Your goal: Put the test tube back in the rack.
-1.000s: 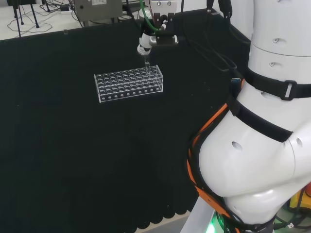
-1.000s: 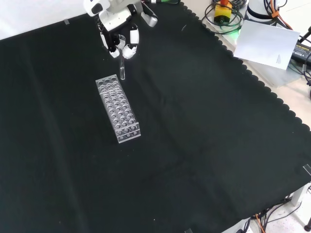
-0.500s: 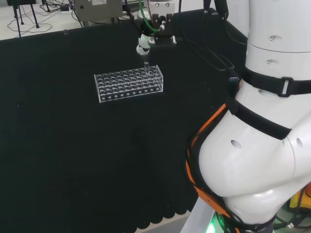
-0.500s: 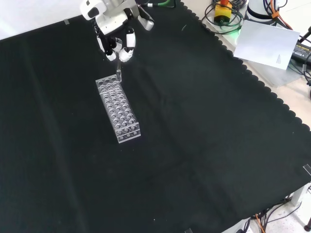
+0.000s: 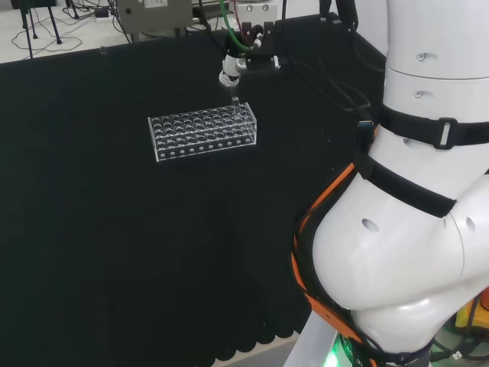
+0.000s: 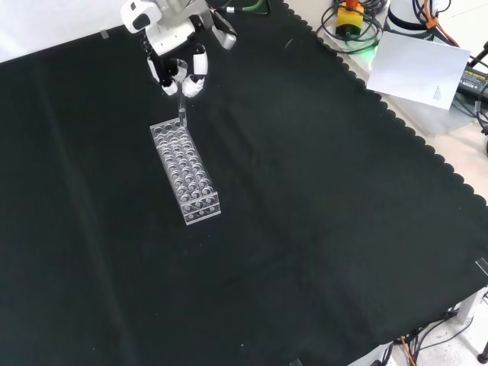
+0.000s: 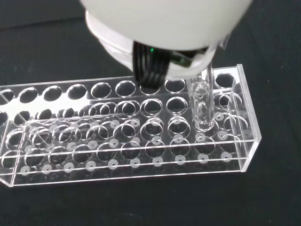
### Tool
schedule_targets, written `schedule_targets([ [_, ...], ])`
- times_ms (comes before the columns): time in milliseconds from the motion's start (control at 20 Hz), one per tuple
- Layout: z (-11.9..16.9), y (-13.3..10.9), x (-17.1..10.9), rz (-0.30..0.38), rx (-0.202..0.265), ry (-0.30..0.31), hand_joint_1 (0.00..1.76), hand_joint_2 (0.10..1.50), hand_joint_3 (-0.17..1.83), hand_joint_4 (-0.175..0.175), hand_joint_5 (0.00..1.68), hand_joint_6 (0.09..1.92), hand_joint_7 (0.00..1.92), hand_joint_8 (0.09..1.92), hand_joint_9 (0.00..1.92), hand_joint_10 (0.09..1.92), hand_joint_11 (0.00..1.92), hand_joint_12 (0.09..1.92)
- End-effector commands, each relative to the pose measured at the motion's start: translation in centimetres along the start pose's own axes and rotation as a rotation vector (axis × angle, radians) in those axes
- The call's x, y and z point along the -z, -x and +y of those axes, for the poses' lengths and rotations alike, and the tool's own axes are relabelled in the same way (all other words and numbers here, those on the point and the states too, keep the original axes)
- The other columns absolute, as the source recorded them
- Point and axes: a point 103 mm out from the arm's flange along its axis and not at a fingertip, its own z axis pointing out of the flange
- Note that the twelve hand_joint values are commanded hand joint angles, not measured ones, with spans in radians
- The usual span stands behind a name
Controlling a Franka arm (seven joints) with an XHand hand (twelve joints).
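While my hand (image 6: 177, 67) hangs over the far end of the clear rack (image 6: 186, 171), the test tube (image 6: 182, 114) stands upright at that end.

From the front view I see the fingers curled together around the top of the glass tube, which points straight down. Through the wrist view its rounded bottom sits at a hole in the rack's upper plate, near the end wall; I can't tell how far it has gone in. On the head view the rack lies lengthwise on the black cloth (image 5: 114, 252).

Clear rack (image 7: 127, 136) – black cloth (image 6: 320, 191) – white-black robot hand (image 6: 179, 61)
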Motion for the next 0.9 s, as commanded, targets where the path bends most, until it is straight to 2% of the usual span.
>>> schedule_targets([
  [50, 0.1, -0.2, -0.2, 0.01, 0.009, 0.0, 1.25, 0.58, 0.68, -0.175, 1.5, 0.23, 1.8, 0.36, 1.65, 0.71, 1.43, 0.91],
  [400, 0.4, -0.6, -0.4, 0.003, 0.004, -0.009, 1.25, 0.58, 0.68, -0.175, 1.5, 0.22, 1.8, 0.36, 1.65, 0.71, 1.43, 0.91],
  [550, 0.6, 0.1, -0.6, 0.012, 0.002, -0.013, 1.25, 0.58, 0.68, -0.175, 1.5, 0.22, 1.8, 0.36, 1.65, 0.71, 1.43, 0.91],
  [650, 0.7, -0.5, -0.8, 0.005, -0.001, -0.012, 1.25, 0.58, 0.68, -0.175, 1.5, 0.22, 1.8, 0.36, 1.65, 0.71, 1.43, 0.91],
  [900, 0.7, 0.7, -1.0, 0.017, -0.001, -0.016, 1.25, 0.58, 0.68, -0.175, 1.5, 0.22, 1.8, 0.36, 1.65, 0.72, 1.43, 0.91],
])
